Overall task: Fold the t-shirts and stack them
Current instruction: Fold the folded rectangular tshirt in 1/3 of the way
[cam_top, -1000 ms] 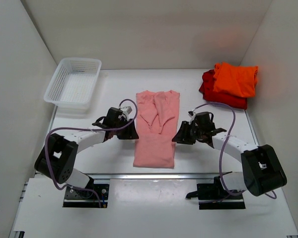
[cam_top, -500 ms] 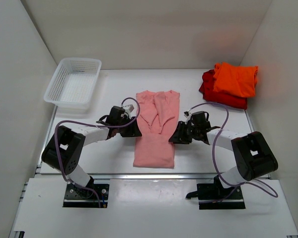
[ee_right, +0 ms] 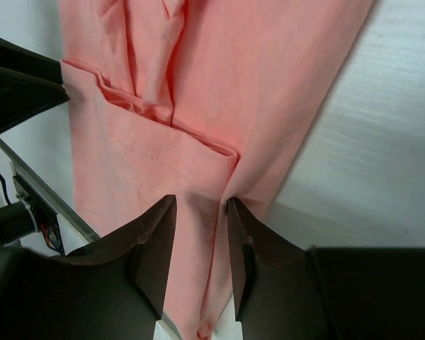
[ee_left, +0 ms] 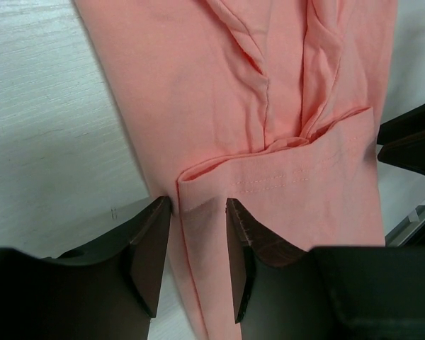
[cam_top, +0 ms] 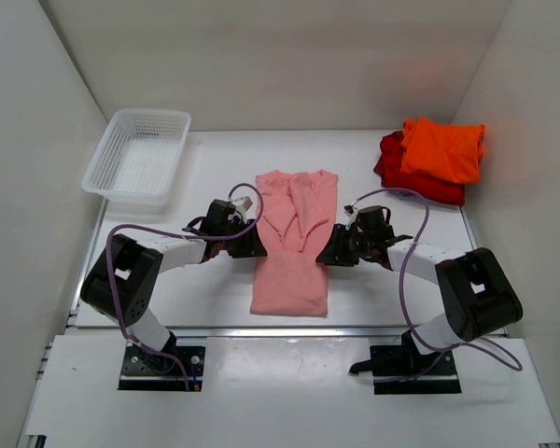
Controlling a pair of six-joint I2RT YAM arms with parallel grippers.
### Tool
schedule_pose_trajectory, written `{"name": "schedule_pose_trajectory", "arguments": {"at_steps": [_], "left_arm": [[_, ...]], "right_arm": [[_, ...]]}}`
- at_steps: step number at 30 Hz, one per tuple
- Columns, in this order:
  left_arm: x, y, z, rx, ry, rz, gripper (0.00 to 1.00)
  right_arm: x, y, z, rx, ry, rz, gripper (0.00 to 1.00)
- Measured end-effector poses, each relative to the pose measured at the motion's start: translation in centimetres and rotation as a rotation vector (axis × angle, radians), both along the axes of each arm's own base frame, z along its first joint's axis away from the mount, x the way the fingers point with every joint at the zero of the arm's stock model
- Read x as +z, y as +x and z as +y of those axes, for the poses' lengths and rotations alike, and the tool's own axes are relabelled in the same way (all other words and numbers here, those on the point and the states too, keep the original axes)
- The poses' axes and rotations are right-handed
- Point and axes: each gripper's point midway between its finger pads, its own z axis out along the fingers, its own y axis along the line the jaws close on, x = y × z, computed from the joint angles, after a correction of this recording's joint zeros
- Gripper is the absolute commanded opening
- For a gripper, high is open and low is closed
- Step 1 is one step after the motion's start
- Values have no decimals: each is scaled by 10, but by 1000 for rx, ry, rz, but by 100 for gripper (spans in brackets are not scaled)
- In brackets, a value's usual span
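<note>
Salmon-pink t-shirt (cam_top: 294, 233): flat at the middle of the table (cam_top: 215, 168), sides folded inward into a long narrow strip, sleeves lying over the far half.
Left gripper (ee_left: 197, 205): low at the strip's left edge, fingers partly apart, astride the edge just below the sleeve hem; cloth showing in the gap, not clamped.
Right gripper (ee_right: 200, 204): mirrored at the right edge, fingers likewise partly apart, cloth edge between them.
Orange t-shirt (cam_top: 441, 147): folded, on top of the red t-shirt (cam_top: 389, 166), far right corner.
Basket (cam_top: 154, 112): far left, well apart from the shirts.
</note>
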Motion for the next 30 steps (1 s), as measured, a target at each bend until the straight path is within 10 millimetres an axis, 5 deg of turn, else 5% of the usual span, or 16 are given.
{"name": "schedule_pose_trajectory", "arguments": {"at_steps": [23,30], "left_arm": [[3,0,-3,7,-16,2,48],[2,0,-3,10,-19,3,48]], "right_arm": [[13,23,-1,-30,-36,-71,36],[1,17,6,2,-34,-40,36]]}}
